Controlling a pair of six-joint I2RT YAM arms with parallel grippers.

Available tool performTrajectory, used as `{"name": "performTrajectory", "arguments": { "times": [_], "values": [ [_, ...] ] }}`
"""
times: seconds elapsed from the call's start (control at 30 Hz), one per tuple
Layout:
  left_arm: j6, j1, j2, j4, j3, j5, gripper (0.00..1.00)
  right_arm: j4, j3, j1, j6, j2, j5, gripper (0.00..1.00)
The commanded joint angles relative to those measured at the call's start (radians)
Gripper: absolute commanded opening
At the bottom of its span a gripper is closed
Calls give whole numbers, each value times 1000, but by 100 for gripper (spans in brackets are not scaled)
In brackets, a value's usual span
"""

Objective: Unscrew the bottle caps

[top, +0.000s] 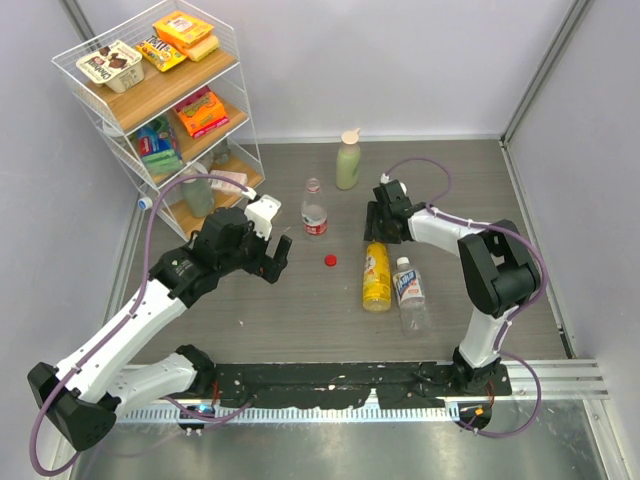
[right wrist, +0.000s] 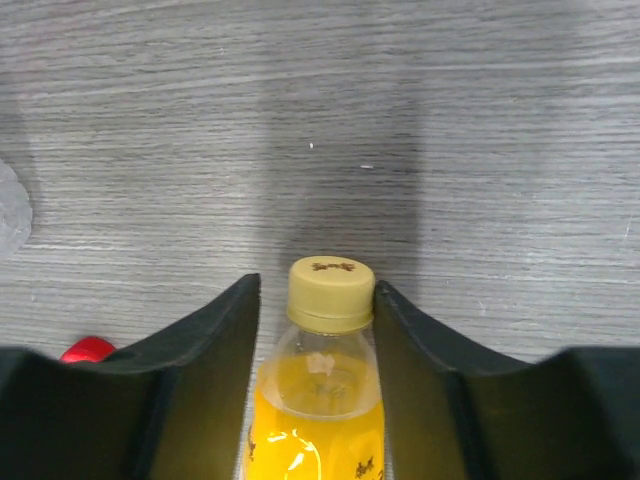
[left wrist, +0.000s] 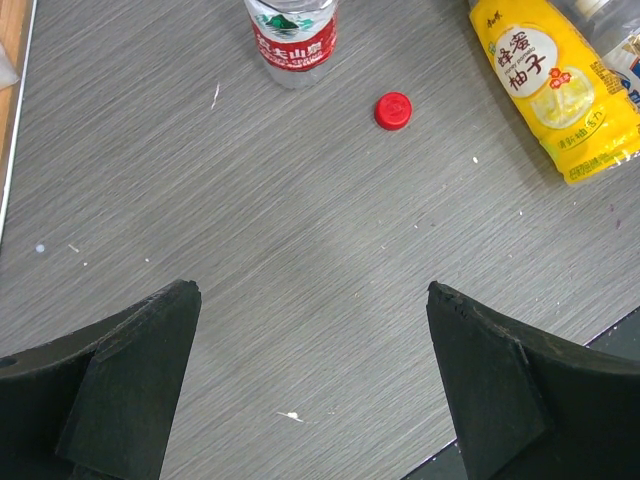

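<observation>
**One cap off, two still on their bottles**

One red cap (top: 330, 261) is lying loose on the grey surface (top: 300, 320). It's just beside the upright water bottle (top: 314, 210), the one with the red label and a bare mouth. The left wrist view shows the same cap flat on the wood grain, apart from everything else.

The yellow cap (right wrist: 331, 292) is still on the yellow bottle (top: 377, 277), which is lying on its side with the neck pointing away from the arm bases. The right claw (right wrist: 316, 285) is narrowed around that cap with a finger on each side. The finger on the picture's right looks pressed against it, and the other one shows a sliver of gap. Honestly can't tell if it's properly clamped.

The pale cap (top: 402, 262) is still on the clear bottle (top: 411, 293), which is lying right next to the yellow one.

The left claw (left wrist: 310, 380) is spread wide with nothing in it. It's hanging over bare surface near the red cap but not touching it.

Further back, a green bottle (top: 348, 160) with a beige top stands upright. A wire rack (top: 160, 100) of snack boxes sits in the far left corner.
</observation>
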Motion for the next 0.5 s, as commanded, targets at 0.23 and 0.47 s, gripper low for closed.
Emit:
{"name": "performTrajectory", "arguments": {
  "times": [0.23, 0.47],
  "values": [
    [-6, 2, 1, 15, 18, -8, 100, 31, 41, -2, 10, -7, -10, 8],
    [1, 1, 13, 11, 28, -20, 100, 66, 23, -2, 10, -76, -10, 2]
  ]
}}
